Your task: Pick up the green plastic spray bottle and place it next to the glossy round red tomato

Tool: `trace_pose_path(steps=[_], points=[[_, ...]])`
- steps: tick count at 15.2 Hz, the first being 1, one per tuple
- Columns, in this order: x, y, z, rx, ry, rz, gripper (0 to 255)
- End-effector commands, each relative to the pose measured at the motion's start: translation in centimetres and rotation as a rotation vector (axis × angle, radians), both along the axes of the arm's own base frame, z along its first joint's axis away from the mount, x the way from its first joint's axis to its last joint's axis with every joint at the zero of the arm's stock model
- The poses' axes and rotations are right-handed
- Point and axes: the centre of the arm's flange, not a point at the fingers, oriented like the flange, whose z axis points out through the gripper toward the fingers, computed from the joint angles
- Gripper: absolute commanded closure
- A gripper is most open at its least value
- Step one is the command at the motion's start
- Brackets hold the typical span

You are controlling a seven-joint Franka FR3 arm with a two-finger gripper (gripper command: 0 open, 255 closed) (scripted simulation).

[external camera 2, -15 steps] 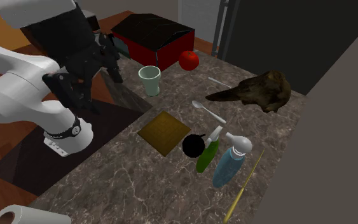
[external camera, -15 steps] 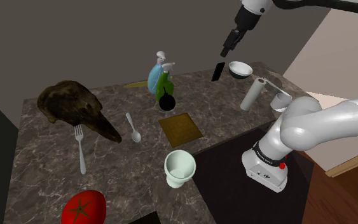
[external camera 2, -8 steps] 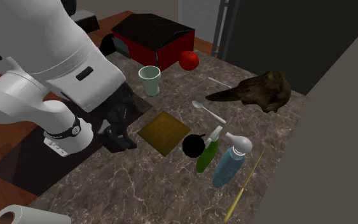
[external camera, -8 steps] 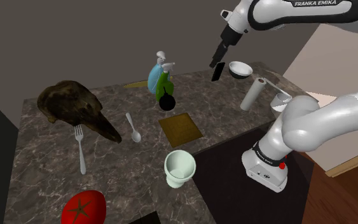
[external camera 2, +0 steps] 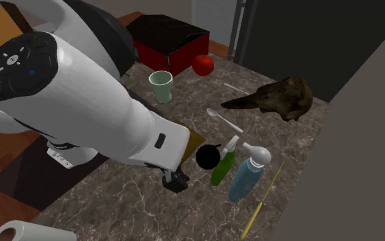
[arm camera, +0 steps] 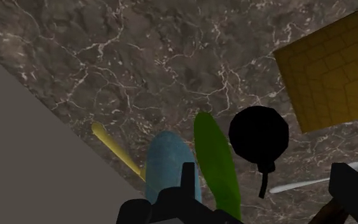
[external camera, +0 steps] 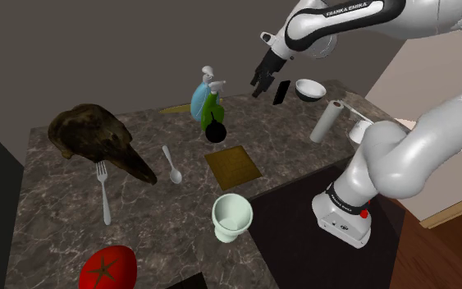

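The jaws are spread, holding nothing; the green spray bottle (arm camera: 217, 164) stands ahead between them, a blue bottle (arm camera: 165, 160) beside it. Lettering on the arm (external camera: 348, 10) seems to read FRANKA EMIKA.

Shoulder view beside stand (external camera: 290, 226), second exterior opposite, wrist downward, counter (external camera: 48, 222) shared

A home kitchen: a dark marble bench (external camera: 57, 205) carries a fork (external camera: 103, 193), a spoon (external camera: 172, 164), a pale cup (external camera: 232, 216), a tomato (external camera: 106, 269), a bowl (external camera: 309, 89) and a paper roll (external camera: 325, 121), with a wooden floor (external camera: 434, 254) beside it.
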Motion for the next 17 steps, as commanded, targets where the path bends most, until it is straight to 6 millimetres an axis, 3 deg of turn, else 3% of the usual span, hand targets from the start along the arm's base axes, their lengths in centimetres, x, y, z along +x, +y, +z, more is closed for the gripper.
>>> trace_pose_path(steps=[1, 10, 17], points=[[1.7, 0.0, -2.1, 0.013, -0.026, 0.087, 0], [10.3, 2.3, -10.5, 0.086, -0.12, 0.445, 0], [11.0, 3.8, -13.4, 0.087, -0.122, 0.452, 0]])
